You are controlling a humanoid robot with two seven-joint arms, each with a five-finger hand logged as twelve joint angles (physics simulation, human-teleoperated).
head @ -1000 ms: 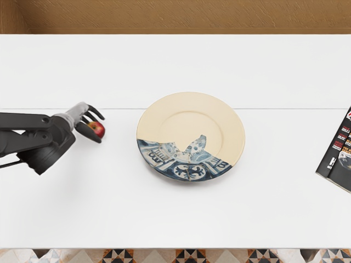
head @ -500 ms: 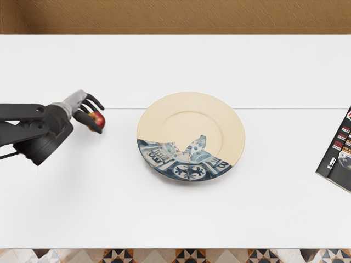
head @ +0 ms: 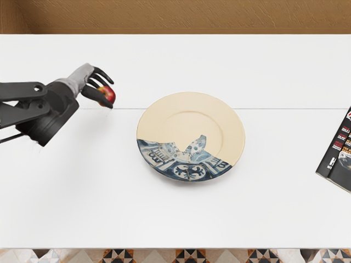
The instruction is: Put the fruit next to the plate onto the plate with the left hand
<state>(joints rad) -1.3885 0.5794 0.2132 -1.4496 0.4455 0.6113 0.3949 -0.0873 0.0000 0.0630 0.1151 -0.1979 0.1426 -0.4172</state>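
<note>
Table [head: 175, 208]: A white tabletop filled nearly the whole head view, with a strip of brown wall beyond its far edge and patterned floor tiles below its near edge. A thin seam line ran across it from side to side.

Plate [head: 186, 118]: A round cream plate sat flat near the table's centre. Its near portion was painted in a blue-and-white pattern and the rest was plain. Nothing lay on it.

Left arm [head: 33, 109]: The dark, jointed arm reached in from the picture's left edge and ended left of the plate, well apart from it.

Magazine [head: 337, 159]: A magazine with a dark cover lay at the right edge of the table, partly cut off by the frame and well clear of the plate.

Left hand [head: 88, 82]: The grey-backed hand pointed toward the plate, its black fingers [head: 102, 73] curled round the fruit in a closed grasp.

Fruit [head: 108, 95]: The small red fruit, apple-like with a paler patch, sat within the fingertips to the left of the plate's far rim, not touching the plate. Whether it was clear of the tabletop could not be told.
</note>
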